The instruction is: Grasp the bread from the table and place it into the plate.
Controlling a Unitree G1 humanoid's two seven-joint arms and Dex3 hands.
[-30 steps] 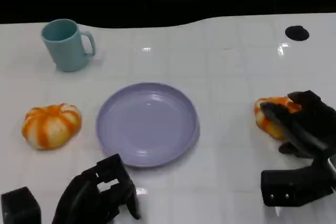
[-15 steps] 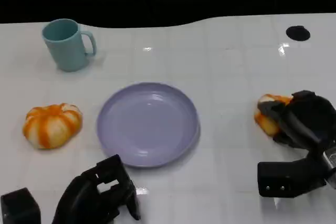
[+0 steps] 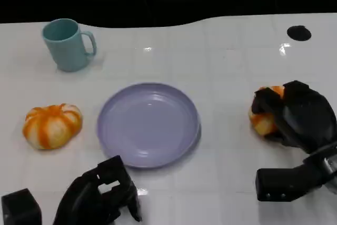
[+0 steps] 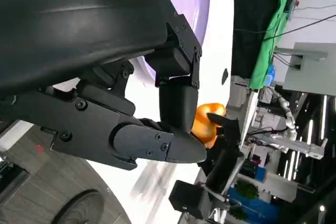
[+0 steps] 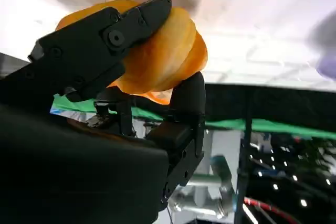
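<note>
Black blocky hands (image 3: 297, 117) (screws visible), rounded shells.

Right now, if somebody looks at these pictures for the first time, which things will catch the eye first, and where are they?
The eye goes first to the round lavender plate in the middle of the white table, bare. Next comes the robot's black right hand at the right, its fingers wrapped around an orange-and-white bread roll. A second orange-striped bread roll lies untouched left of the plate, with a teal mug standing behind it.
</note>
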